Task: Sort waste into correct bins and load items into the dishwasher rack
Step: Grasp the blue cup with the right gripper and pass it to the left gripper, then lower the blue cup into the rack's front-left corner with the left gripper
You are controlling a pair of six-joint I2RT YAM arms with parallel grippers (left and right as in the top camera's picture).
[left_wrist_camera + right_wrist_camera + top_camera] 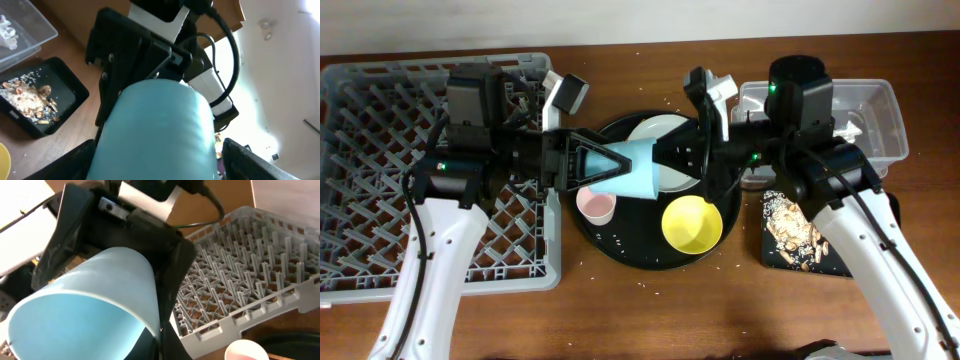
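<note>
"Two cups on your feed?"

"Two. I have the small light-blue cup (632, 172) up in the air on its side above the large round black tray (630, 255), between my two arms. Its narrow base points left and its open mouth points right. The small pink cup (595, 207) stands upright on the left part of that tray, below the blue one."

"Who has the blue one?"

"My left gripper (600, 165) is closing around its smooth sides. On the right wrist view I see black fingers (55, 250) along both flanks. My right gripper (667, 160) sits right at the rim, pinching it."

"And the rest?"

"One yellow bowl (692, 222), round and glossy, on the tray's near right. One pale grey-green plate (655, 128) on the tray's far side, half hidden by the arms. One grey dishwasher rack (380, 150), a square plastic lattice of upright pegs, at the left. One clear tub (885, 95) with rounded corners at the far right, with a crumpled white napkin (6, 26) in it. One shallow black rectangular tray (67, 87) just on the near side of the tub, holding a heap of brownish food scraps (30, 97). Pale crumbs (620, 236) dot the round tray and the brown wooden table (620, 310)."
</note>
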